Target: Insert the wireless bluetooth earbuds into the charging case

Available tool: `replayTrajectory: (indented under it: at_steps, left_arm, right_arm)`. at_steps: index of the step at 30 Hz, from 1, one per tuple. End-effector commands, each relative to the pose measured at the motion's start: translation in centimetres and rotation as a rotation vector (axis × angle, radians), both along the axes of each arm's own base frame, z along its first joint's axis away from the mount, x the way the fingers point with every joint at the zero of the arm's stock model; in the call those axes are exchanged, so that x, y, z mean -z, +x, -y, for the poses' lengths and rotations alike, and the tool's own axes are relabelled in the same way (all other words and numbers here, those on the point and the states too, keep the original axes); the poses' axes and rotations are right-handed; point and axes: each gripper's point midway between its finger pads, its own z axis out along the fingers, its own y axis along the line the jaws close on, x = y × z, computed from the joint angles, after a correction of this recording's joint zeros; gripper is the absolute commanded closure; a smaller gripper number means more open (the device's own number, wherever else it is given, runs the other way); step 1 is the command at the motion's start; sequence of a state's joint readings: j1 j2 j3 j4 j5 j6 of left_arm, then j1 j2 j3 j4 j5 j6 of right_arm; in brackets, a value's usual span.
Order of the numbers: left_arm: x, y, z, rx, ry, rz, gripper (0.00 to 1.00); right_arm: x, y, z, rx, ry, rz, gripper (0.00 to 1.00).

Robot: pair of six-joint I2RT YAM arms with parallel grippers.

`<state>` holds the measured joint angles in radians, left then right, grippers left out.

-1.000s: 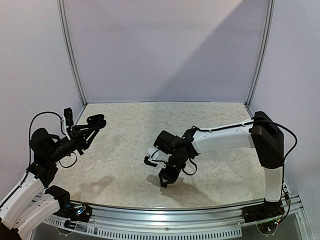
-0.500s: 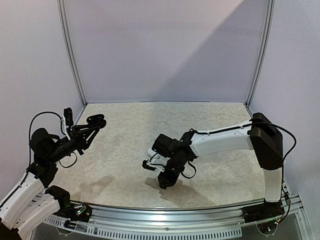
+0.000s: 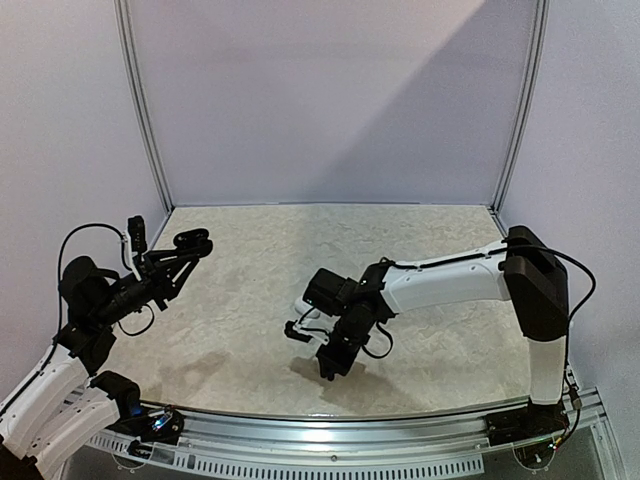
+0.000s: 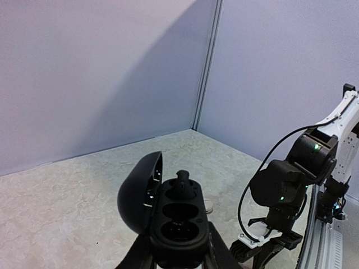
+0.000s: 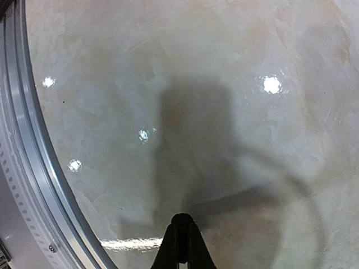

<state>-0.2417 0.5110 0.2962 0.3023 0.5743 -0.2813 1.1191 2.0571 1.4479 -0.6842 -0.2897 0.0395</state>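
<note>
Charging case [image 4: 179, 246]: no text readable.
Left arm [image 3: 42, 393]: no label readable.
Right arm [image 3: 445, 282]: no brand readable.
Table [image 3: 250, 290], walls [image 3: 330, 100]: no signs, no numbers readable.

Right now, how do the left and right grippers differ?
Grip: the left gripper is clamped on the open black charging case; the right gripper has its fingers pressed together, nothing visible between them.
Pose: the left gripper is raised at the left side of the table, aiming inward; the right gripper points down, low over the table near its front.
Shared: both are black two-finger grippers.
</note>
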Motion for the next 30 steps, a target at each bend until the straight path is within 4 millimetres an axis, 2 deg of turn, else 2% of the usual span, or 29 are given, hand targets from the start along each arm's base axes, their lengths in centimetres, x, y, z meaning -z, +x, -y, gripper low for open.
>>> replayTrajectory:
  at_steps: [1,6,11,15,19,20,23,26,30]
  left_arm:
    - [0.4,-0.5,0.4,0.044,0.013,0.015,1.0]
    - [0.9,-1.7,1.8,0.142,0.035,0.014,1.0]
    - [0.2,-4.0,4.1,0.309,0.055,0.053,1.0]
    - [0.3,-6.9,6.4,0.488,0.115,0.141,1.0]
    - [1.1,-9.1,8.5,0.612,0.199,0.229,1.0]
    - [1.2,-9.5,8.9,0.634,0.209,0.242,1.0]
    - [1.1,-10.0,9.9,0.676,0.228,0.292,1.0]
    - [1.1,-10.6,10.5,0.709,0.246,0.333,1.0]
    - [1.3,-10.9,11.1,0.723,0.256,0.344,1.0]
  right_arm:
    - [-3.2,0.2,-0.3,0.006,0.038,0.04,1.0]
    - [-9.2,2.6,-1.3,0.028,0.124,0.2,1.0]
    - [-19.3,3.4,-3.1,-0.023,0.346,0.416,1.0]
    - [-26.7,1.6,-4.9,-0.114,0.526,0.558,1.0]
    - [-32.0,-0.8,-6.9,-0.243,0.67,0.677,1.0]
    - [-32.7,-1.4,-7.3,-0.267,0.689,0.686,1.0]
    - [-33.0,-3.5,-8.9,-0.363,0.716,0.701,1.0]
    - [-32.2,-5.2,-10.1,-0.446,0.701,0.736,1.0]
    - [-30.8,-5.7,-11.0,-0.487,0.642,0.784,1.0]
